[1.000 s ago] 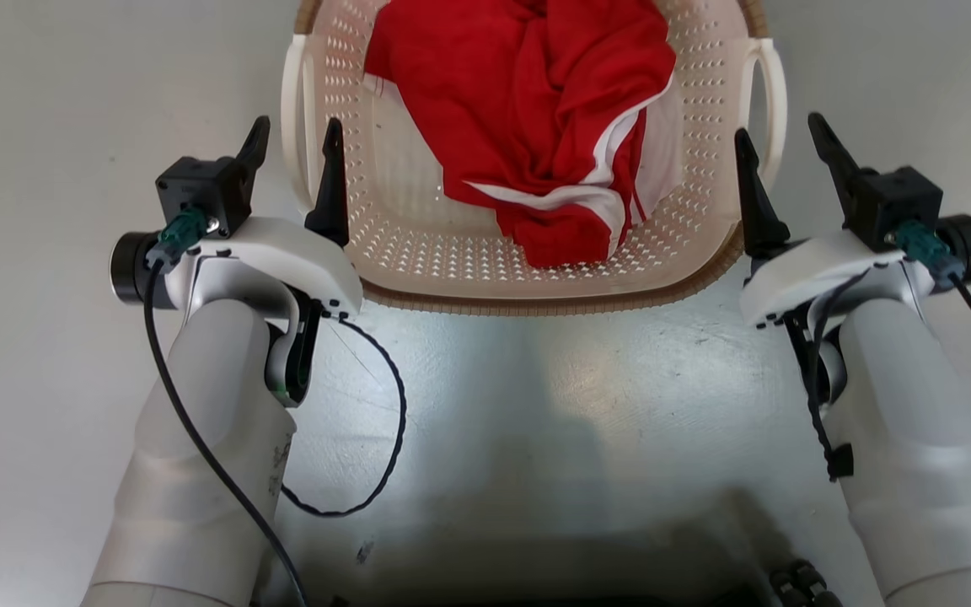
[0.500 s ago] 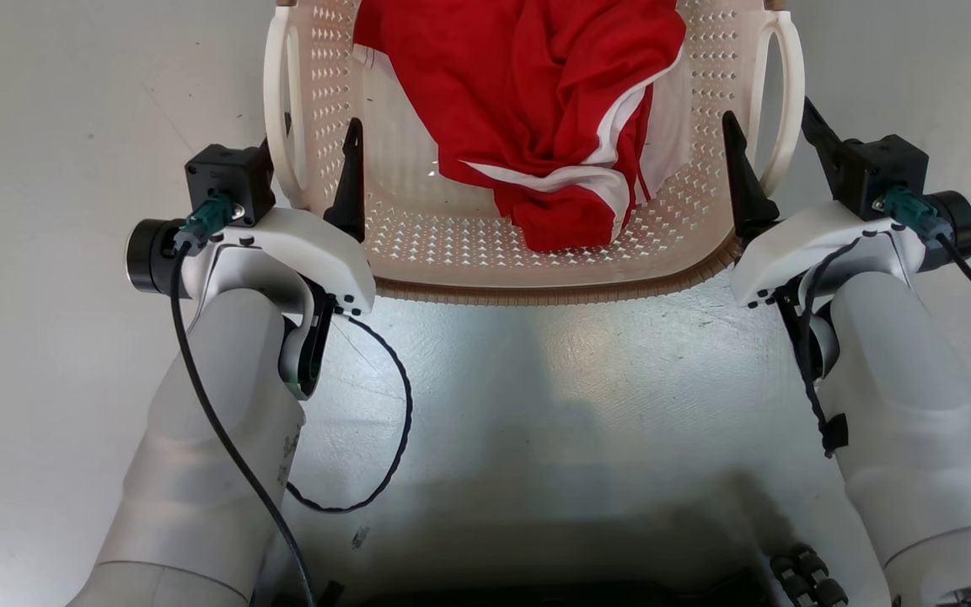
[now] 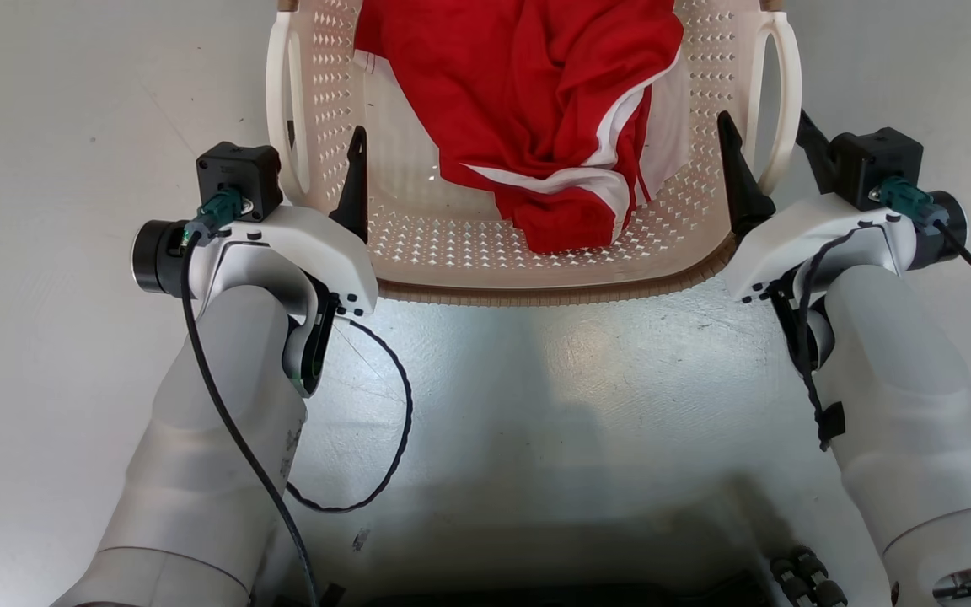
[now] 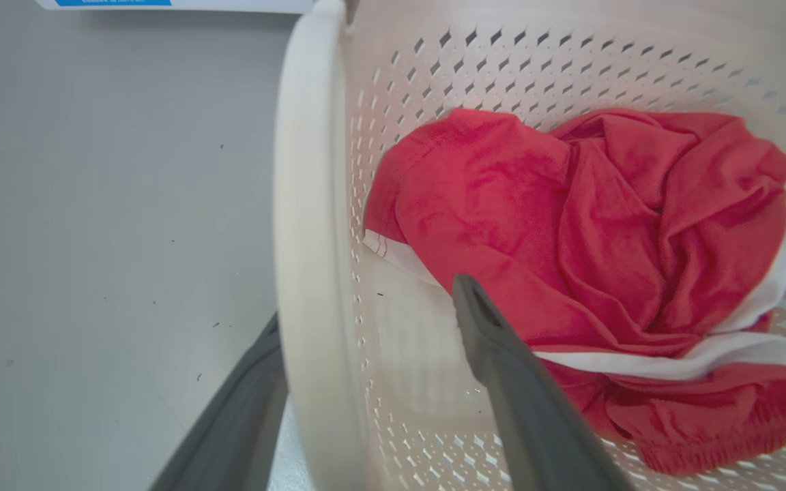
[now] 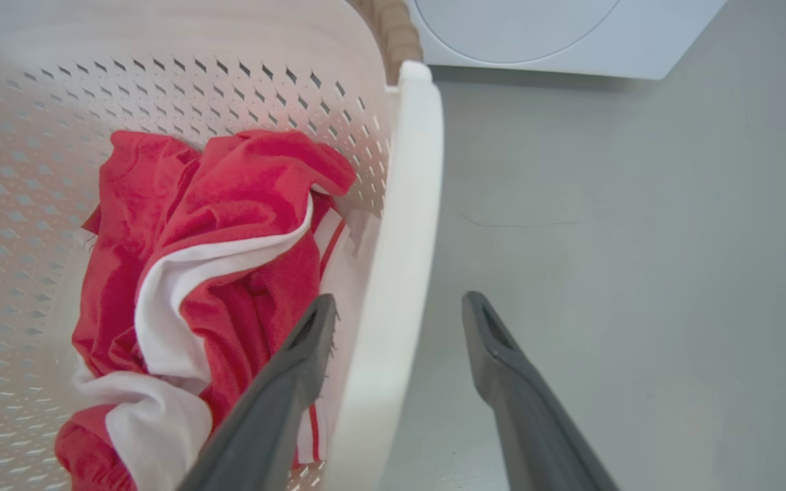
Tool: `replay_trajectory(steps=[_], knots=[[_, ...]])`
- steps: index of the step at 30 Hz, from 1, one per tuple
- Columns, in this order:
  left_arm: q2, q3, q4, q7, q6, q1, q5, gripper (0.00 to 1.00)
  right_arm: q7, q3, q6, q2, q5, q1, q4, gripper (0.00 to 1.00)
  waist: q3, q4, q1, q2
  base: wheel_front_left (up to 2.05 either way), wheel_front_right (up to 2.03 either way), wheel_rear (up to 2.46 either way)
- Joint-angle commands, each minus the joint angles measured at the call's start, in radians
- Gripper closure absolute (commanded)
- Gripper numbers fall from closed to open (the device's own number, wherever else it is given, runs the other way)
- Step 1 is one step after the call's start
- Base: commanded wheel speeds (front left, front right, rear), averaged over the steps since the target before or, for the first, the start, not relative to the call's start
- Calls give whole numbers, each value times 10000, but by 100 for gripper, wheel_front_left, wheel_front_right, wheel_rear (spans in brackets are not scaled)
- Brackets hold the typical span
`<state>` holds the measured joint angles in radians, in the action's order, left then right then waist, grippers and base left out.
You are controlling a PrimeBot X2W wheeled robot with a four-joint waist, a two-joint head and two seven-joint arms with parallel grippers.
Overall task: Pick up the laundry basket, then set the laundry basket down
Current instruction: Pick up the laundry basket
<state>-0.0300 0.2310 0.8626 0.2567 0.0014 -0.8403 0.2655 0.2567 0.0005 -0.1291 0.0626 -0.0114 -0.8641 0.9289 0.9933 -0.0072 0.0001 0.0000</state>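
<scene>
Straddling laundry basket sides: left claw, right claw, wide open.

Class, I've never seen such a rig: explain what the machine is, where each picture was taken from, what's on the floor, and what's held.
It is a two-armed robot. The head view looks down from its head; each wrist view looks along one gripper's fingers. On the grey floor stands a cream laundry basket holding a red garment with white stripes. The left gripper straddles one white side handle, the right gripper the other; jaws open, nothing gripped yet.
</scene>
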Motion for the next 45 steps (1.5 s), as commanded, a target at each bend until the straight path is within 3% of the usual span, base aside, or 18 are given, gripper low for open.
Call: replay_trajectory(steps=[1, 2, 3, 4, 12, 28, 36, 45], knots=[[-202, -156, -61, 51, 108, 126, 46, 0, 51, 205, -16, -124, -86, 317, 17, 30, 13, -2, -1, 0, 0, 0, 0], [-202, -150, -43, 51, 90, 123, 42, 21, 51, 234, -16, -124, -115, 322, 21, 60, 20, -5, -1, 0, 0, 0, 0], [-202, -150, -9, 51, 22, 122, 92, 58, 51, 287, -16, -124, -158, 339, 67, 100, 22, -4, -1, 0, 0, 0, 0], [-202, -134, 7, 51, -73, 118, 135, 100, 51, 377, -16, -124, -220, 355, 152, 100, 20, 2, -1, 0, 0, 0, 0], [-202, -70, -96, 51, 24, 178, 162, 100, 51, 839, -16, -124, -702, 437, 491, 100, -72, 12, -1, 0, 0, 0, 0], [-202, 369, 1077, 51, 4, 250, 585, 100, -242, 1419, -16, -124, -1078, 100, 1509, 100, -784, -162, -1, 0, 0, 0, 0], [-202, 654, 1954, 51, 58, 666, 760, 100, -932, 2097, -16, -124, -1631, 258, 2115, 100, -1887, -321, -1, 0, 0, 0, 0], [-202, 923, 2481, 51, 155, 1995, 1513, 100, -1544, 3235, -16, -124, -2962, 1221, 2197, 100, -4015, -506, -1, 0, 0, 0, 0]])
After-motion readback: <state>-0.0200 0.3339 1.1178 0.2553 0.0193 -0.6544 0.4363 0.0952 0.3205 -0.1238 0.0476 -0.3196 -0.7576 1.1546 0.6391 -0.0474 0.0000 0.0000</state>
